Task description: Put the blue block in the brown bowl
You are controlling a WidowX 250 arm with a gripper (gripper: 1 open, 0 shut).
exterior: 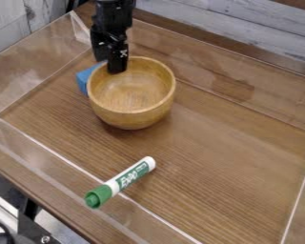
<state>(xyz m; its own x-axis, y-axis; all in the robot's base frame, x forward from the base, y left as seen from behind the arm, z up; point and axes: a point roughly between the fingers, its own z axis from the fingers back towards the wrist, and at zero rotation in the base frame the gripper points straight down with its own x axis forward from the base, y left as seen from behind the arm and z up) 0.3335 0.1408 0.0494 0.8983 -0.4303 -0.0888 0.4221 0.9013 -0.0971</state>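
Although the blue block (84, 76) lies close to the gripper (110, 69), no grip on it is evident. The block sits on the table (219, 143), outside the brown bowl (133, 93), beside the rim on the picture's left and partly masked by the dark fingers. The gripper reaches in from the top of the view, its tips at the bowl's far-left rim; the jaws stand wide apart, though their outline is hard to read against the dark arm. Principal risk: closing here could pinch the bowl wall instead of the block, the two being so near each other. A sideways approach could nudge the bowl or push the block further off. Contact between fingertips and rim cannot be confirmed. The green-and-white marker (121, 183), well apart in the foreground, presents little hazard.
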